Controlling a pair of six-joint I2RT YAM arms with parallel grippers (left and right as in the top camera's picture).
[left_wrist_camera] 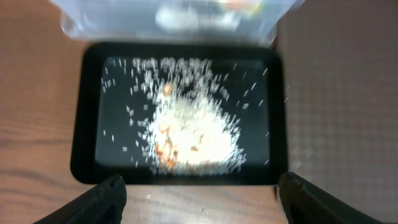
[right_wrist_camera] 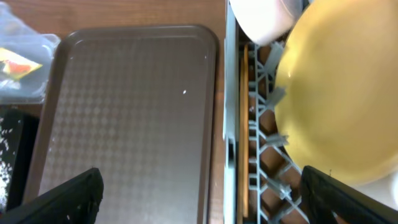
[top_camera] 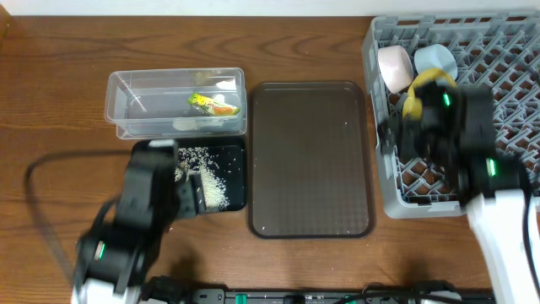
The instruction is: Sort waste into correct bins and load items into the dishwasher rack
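Top view, waste: the wrapper (top_camera: 213, 104) lies in the tub (top_camera: 135, 105) and the rice (top_camera: 211, 173) in the black tray (top_camera: 236, 190), each in its own bin, so I think the sorting is done
Top view, dishes: the pink bowl (top_camera: 393, 66), blue bowl (top_camera: 434, 59) and plate (top_camera: 419, 91) sit in one corner of the rack (top_camera: 506, 76); I cannot find the cup
Left view, place: my left gripper (left_wrist_camera: 200, 186) hangs over the black tray's near edge, by the rice heap
Left view, fingers: my left fingers (left_wrist_camera: 93, 199) are spread wide, holding and touching nothing
Right view, place: the plate stands on edge among the pegs, which I guess keeps it from tipping; a chopstick (right_wrist_camera: 244, 124) lies by the rack wall
Right view, fingers: my right gripper (right_wrist_camera: 200, 177) is spread wide and holds nothing; one finger is just under the plate, touching or not I cannot tell
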